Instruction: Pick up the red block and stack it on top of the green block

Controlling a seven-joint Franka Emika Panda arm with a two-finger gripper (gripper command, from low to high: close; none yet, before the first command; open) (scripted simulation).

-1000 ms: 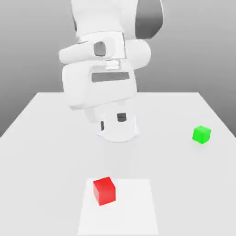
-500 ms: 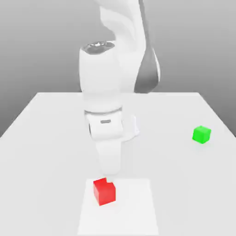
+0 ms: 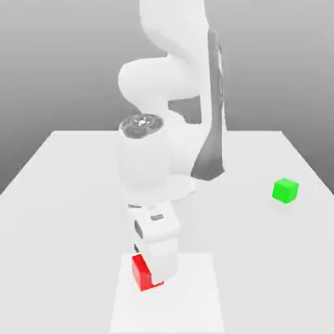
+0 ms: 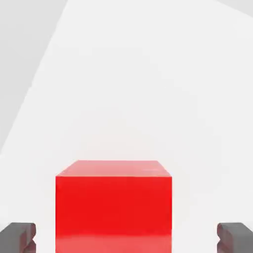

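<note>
My claw (image 4: 126, 237) is wide open, and the red block (image 4: 113, 207) sits between its two fingertips (image 4: 19, 236) with free space on each side; nothing is gripped yet. In the exterior view my hand stands low over the same block (image 3: 139, 273), which lies near the front edge of the table (image 3: 59, 189), on a paler square patch (image 3: 196, 300) (I cannot tell what this patch is).

I think the next step is to lower a little more and close. The risk is here: if I close when the fingers are too high, they catch only the top edge of the block and it may slip out or tip. If I am not centred, one finger touches first and pushes the block aside.

Farther back, close to the edge on the exterior view's right, waits the green block (image 3: 285, 190), well apart from me. A weak grip could drop the red one on that long way.
</note>
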